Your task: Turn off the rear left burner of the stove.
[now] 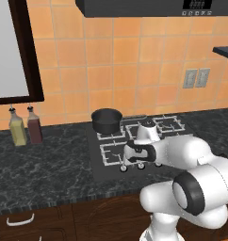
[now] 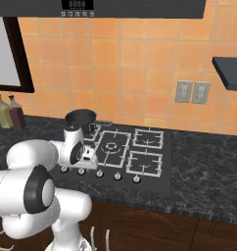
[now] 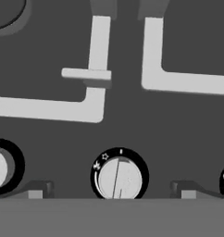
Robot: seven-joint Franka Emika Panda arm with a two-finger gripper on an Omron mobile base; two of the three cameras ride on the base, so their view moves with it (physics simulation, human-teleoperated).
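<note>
The flat black glass stove carries pale grey square metal grates and small round silver knobs, each ringed in black with fine white marks. A dark charcoal round pot stands at centre frame in the left base view. The tabletop is black stone veined with grey marbling. The wall tiles are orange with lighter grout lines. At left, one glass bottle is yellow, the other bottle dark red.

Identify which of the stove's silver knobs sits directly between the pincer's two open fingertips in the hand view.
The middle knob, with its thin pointer line nearly upright, is centred in the pincer. Its neighbours are cut off at the left and right edges.
</note>
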